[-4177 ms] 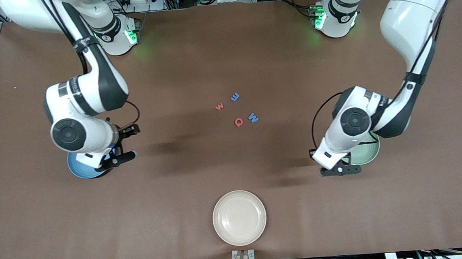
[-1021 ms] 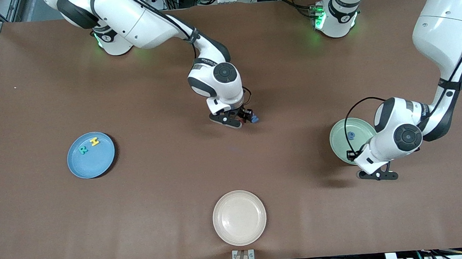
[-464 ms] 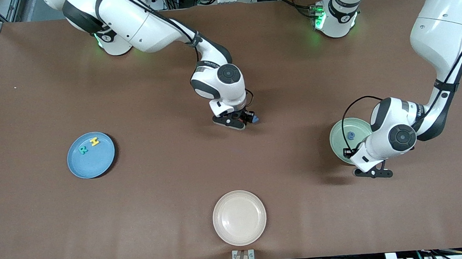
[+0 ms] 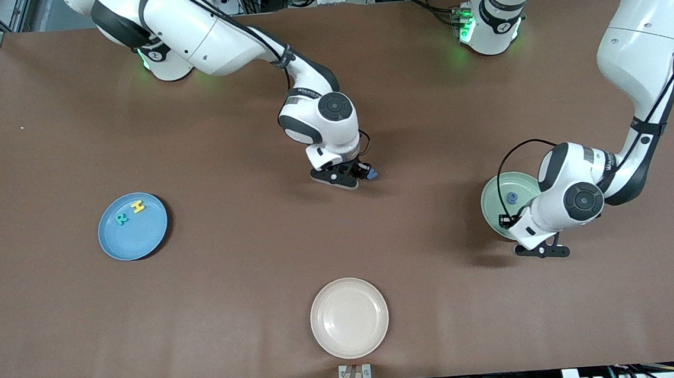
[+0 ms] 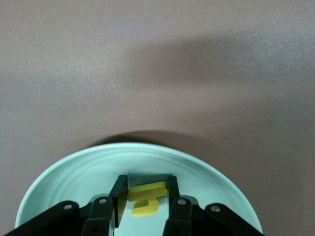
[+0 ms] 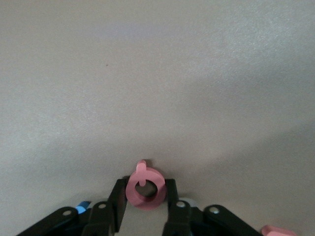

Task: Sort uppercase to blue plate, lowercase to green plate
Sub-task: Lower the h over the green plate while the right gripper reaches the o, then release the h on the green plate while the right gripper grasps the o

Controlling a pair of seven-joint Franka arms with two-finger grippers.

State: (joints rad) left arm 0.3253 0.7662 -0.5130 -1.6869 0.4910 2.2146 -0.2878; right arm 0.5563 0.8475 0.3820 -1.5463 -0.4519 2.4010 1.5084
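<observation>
Right gripper [image 6: 144, 196] is pinching the red Q [image 6: 143, 187] at table centre, by the blue W [image 4: 372, 174]. Left gripper [image 5: 144, 199] is clamping the yellow y [image 5: 144, 198] over the green plate [image 5: 74, 172]. R [image 4: 121, 218] & H [image 4: 138, 206] are lying in the blue plate [image 4: 139, 244].

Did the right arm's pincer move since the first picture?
Yes. The right pincer was over the blue plate then; now it is mid-table, shut on the red Q, toward the left arm's end from that plate.
</observation>
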